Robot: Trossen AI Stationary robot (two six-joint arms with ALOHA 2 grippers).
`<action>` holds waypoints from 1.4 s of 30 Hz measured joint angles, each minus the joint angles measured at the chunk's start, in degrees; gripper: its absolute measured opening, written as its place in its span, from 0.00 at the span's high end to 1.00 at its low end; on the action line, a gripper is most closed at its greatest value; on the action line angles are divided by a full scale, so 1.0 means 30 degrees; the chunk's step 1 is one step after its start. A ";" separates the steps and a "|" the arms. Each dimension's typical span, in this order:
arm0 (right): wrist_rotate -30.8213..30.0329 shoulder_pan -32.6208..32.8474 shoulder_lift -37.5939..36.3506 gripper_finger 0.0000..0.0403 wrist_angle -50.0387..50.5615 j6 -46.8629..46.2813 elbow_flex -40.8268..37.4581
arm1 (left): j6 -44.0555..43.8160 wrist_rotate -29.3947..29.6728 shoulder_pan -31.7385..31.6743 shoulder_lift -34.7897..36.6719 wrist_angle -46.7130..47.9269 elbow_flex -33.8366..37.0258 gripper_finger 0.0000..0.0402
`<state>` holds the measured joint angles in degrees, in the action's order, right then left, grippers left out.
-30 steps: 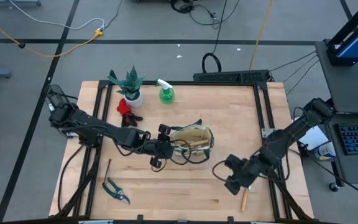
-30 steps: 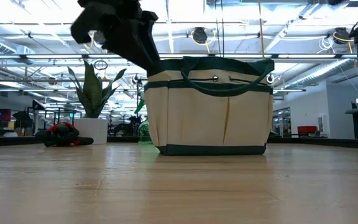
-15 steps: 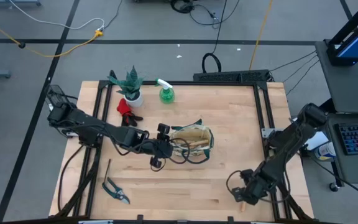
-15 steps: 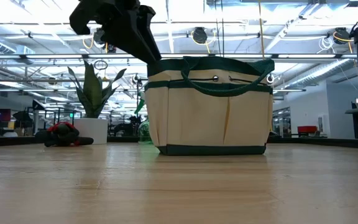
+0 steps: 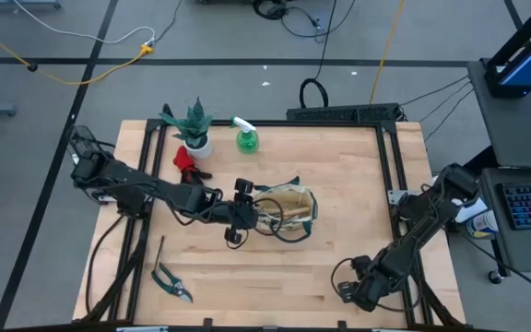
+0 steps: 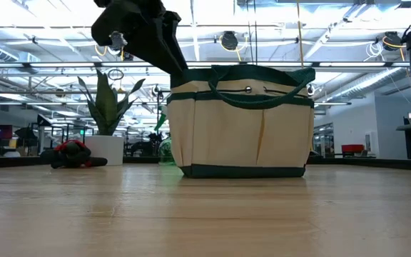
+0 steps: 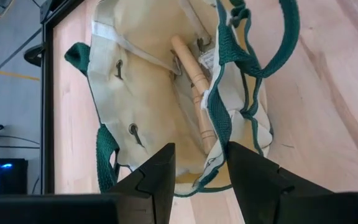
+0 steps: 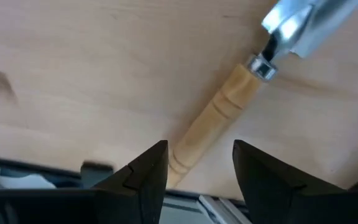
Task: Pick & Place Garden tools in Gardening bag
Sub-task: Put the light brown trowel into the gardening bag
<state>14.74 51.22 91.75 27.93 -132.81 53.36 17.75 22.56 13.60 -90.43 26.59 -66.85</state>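
Note:
The beige canvas bag (image 5: 286,210) with green trim stands upright mid-table, and it also shows in the low view (image 6: 241,121). Two wooden-handled tools lie inside it. My left gripper (image 5: 247,214) hovers open and empty over the bag's left end (image 7: 197,180). My right gripper (image 5: 350,291) is low at the table's near right. It is open, with its fingers on either side of the free end of another tool's, a trowel's, wooden handle (image 8: 210,130). That trowel lies flat on the table, its metal blade (image 8: 306,25) pointing away.
A potted plant (image 5: 192,129), a green spray bottle (image 5: 245,138) and a red item (image 5: 187,164) stand at the far left. Pruning shears (image 5: 171,284) lie near left. The table's near edge (image 8: 55,165) is close behind my right gripper.
My right gripper has moved toward the table's near edge and down over the trowel lying there, which now shows between its fingers. My left gripper has barely moved.

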 joint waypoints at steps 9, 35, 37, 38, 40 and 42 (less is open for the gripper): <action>-0.1303 0.0023 0.1494 0.58 -0.0055 0.1495 0.0045 | 0.0002 -0.0035 -0.0460 -0.0008 0.0007 -0.0007 0.63; -0.6773 -0.0272 -0.0656 0.83 0.1187 0.7698 -0.0044 | -0.1147 -0.0481 -0.0492 -0.0022 0.0611 -0.0022 0.63; -0.8391 -0.0400 -0.1393 0.83 0.1053 0.8972 -0.0044 | -0.1393 -0.0648 -0.0492 -0.0029 0.0605 -0.0022 0.63; -0.9075 -0.0500 -0.1771 0.84 0.1039 0.9688 -0.0044 | -0.1526 -0.0670 -0.0490 -0.0029 0.0605 -0.0022 0.63; -1.0127 -0.0843 -0.2490 0.85 0.0973 1.1203 -0.0026 | -0.1690 -0.0683 -0.0484 -0.0029 0.0612 -0.0022 0.63; -1.0843 -0.1264 -0.3043 0.85 0.1003 1.2719 -0.0024 | -0.1747 -0.0683 -0.0470 -0.0029 0.0612 -0.0022 0.63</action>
<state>-17.79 47.43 82.62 30.94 -94.66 53.29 12.51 20.51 12.19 -90.52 28.42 -66.92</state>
